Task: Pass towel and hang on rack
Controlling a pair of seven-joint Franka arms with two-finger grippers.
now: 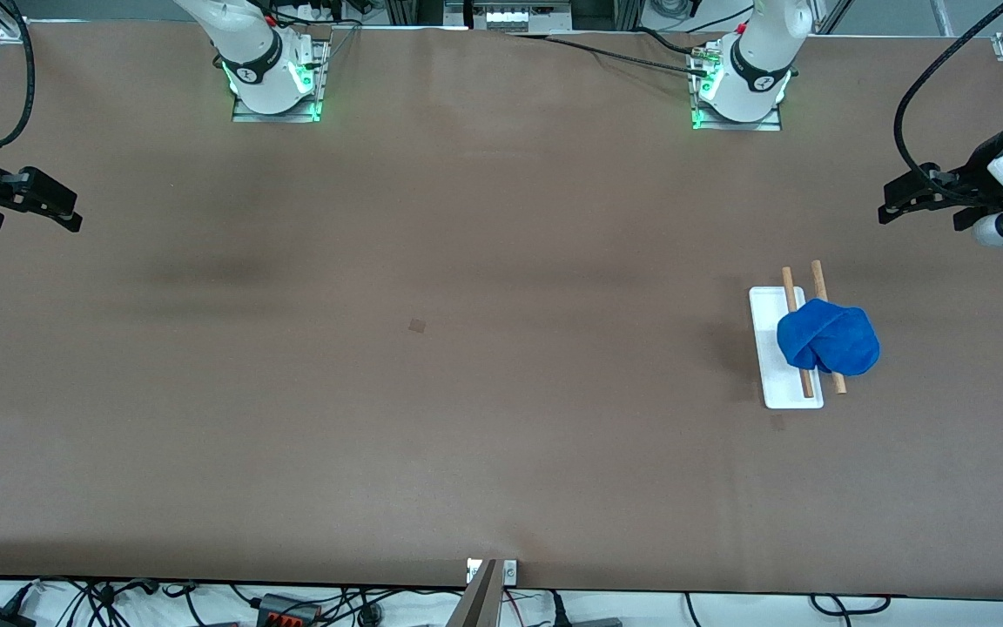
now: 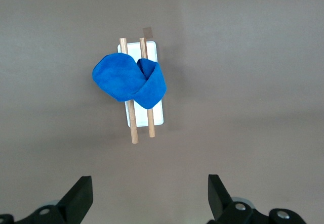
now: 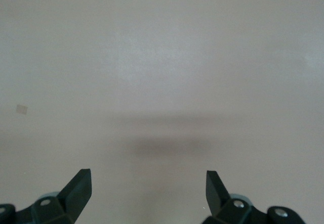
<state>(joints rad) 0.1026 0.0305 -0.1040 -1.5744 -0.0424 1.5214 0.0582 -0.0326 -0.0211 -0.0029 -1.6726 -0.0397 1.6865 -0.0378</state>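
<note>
The royal-blue towel (image 1: 828,338) lies bunched over both wooden rods of the rack (image 1: 771,300), which stands toward the left arm's end of the table. The towel (image 2: 129,78) and the rack (image 2: 159,115) also show in the left wrist view, with rod ends sticking out on both sides of the cloth. My left gripper (image 1: 895,205) is open and empty, up in the air at the table's end, apart from the rack. My right gripper (image 1: 66,212) is open and empty, raised over the right arm's end of the table, over bare table in its wrist view (image 3: 148,191).
The brown table (image 1: 432,392) has a small dark square mark (image 1: 417,326) near its middle. The arm bases (image 1: 273,78) stand along the table's edge farthest from the front camera. Cables lie off the table's near edge.
</note>
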